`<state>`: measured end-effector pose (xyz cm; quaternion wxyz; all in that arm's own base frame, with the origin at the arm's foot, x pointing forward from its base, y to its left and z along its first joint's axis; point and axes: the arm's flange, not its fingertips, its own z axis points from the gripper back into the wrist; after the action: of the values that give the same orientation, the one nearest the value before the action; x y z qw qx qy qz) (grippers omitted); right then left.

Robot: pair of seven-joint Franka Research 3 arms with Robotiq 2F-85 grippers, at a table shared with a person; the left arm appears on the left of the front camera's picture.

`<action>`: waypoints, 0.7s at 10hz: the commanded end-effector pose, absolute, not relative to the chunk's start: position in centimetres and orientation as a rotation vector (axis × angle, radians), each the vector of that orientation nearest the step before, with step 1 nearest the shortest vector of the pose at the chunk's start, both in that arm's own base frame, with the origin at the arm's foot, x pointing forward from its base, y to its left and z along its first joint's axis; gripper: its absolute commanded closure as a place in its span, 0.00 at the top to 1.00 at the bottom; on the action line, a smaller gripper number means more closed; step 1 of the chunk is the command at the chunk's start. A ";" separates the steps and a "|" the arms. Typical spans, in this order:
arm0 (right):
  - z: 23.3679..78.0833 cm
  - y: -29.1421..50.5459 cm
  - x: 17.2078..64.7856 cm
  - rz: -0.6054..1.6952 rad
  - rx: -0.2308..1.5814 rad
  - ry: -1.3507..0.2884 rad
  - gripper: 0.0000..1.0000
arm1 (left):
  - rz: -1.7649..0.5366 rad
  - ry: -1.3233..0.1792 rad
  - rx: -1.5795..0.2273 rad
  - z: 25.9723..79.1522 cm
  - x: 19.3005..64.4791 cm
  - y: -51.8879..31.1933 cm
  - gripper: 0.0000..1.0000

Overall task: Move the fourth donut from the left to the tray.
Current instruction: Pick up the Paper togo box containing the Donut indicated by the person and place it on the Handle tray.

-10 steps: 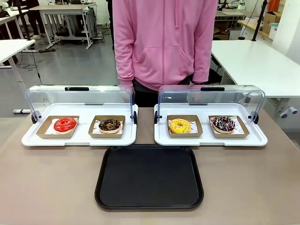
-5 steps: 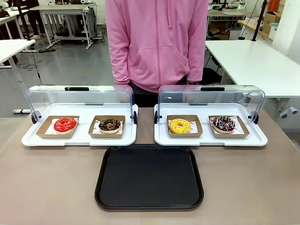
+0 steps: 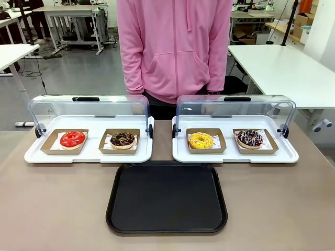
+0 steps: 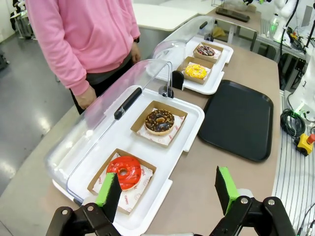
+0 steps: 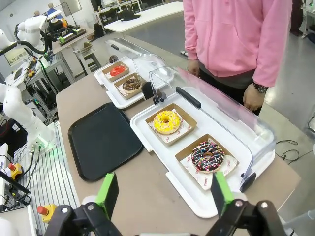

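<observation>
The chocolate-iced donut (image 3: 250, 138), sprinkles apparently pink and white, sits in its cardboard holder (image 3: 270, 148) at the right end of the right white tray (image 3: 235, 158). The black tray (image 3: 166, 197) lies at the table's (image 3: 52, 209) near edge. The left gripper (image 4: 167, 186) and the right gripper (image 5: 164, 192) hang with fingers apart, empty.

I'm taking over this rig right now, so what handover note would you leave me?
Left gripper: open, holding nothing.
Right gripper: open, holding nothing.
Fourth donut: in its cardboard holder on the right white tray, lid raised.
Black tray: nothing on it, nearer the robot.
Done: nothing moved yet.
Left: grasp the donut, set it on the black tray.
</observation>
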<state>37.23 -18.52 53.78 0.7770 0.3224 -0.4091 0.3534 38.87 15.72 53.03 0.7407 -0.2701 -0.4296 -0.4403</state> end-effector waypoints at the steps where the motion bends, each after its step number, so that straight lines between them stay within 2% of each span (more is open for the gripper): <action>1: 54.0 -18.6 37.6 0.782 0.703 -0.921 1.00 | -0.967 -0.959 -0.603 53.2 39.0 15.7 1.00; 7: 54.0 -18.6 37.6 0.782 0.703 -0.921 1.00 | -0.967 -0.959 -0.603 53.2 39.0 15.7 1.00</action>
<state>37.22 -18.53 53.77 0.7769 0.3224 -0.4092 0.3536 38.87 15.73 53.03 0.7407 -0.2703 -0.4295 -0.4403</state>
